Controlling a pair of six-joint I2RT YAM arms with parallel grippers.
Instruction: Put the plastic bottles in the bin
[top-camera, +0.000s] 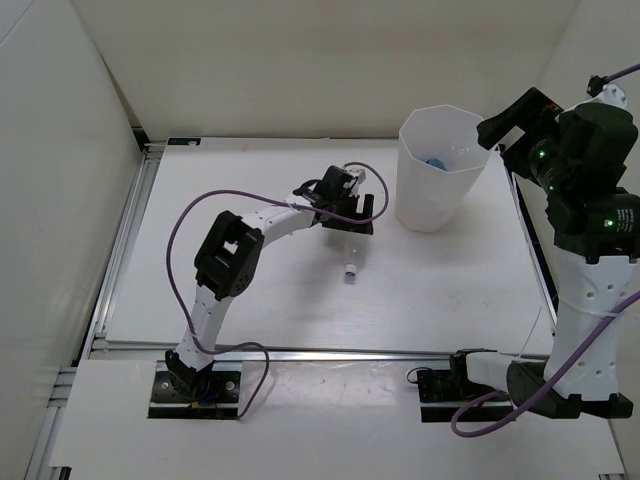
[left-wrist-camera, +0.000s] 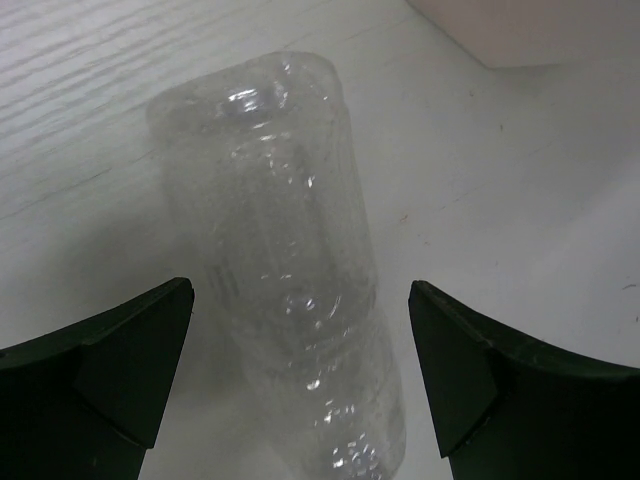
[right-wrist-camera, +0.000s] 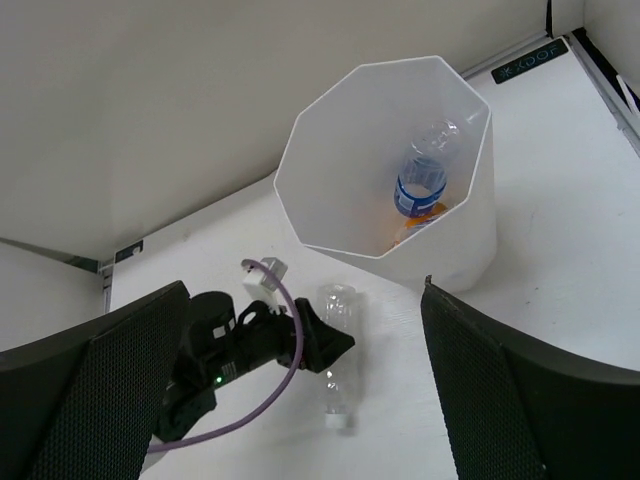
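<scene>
A clear plastic bottle (top-camera: 352, 255) lies on its side on the white table, its white cap toward the near edge. My left gripper (top-camera: 350, 220) is open and low over the bottle's base end. In the left wrist view the bottle (left-wrist-camera: 270, 230) lies between the spread fingers (left-wrist-camera: 120, 370), untouched. The white faceted bin (top-camera: 440, 170) stands at the back right. In the right wrist view the bin (right-wrist-camera: 330, 130) holds a clear bottle with a blue label (right-wrist-camera: 420, 185) and an orange bottle (right-wrist-camera: 428, 214). My right gripper (top-camera: 500, 135) is open and empty, high beside the bin's right rim.
The enclosure's white walls stand at the back and left. A metal rail (top-camera: 125, 235) runs along the table's left edge. The left arm's purple cable (top-camera: 190, 215) loops above the table. The bin's corner (left-wrist-camera: 530, 30) lies just beyond the bottle in the left wrist view.
</scene>
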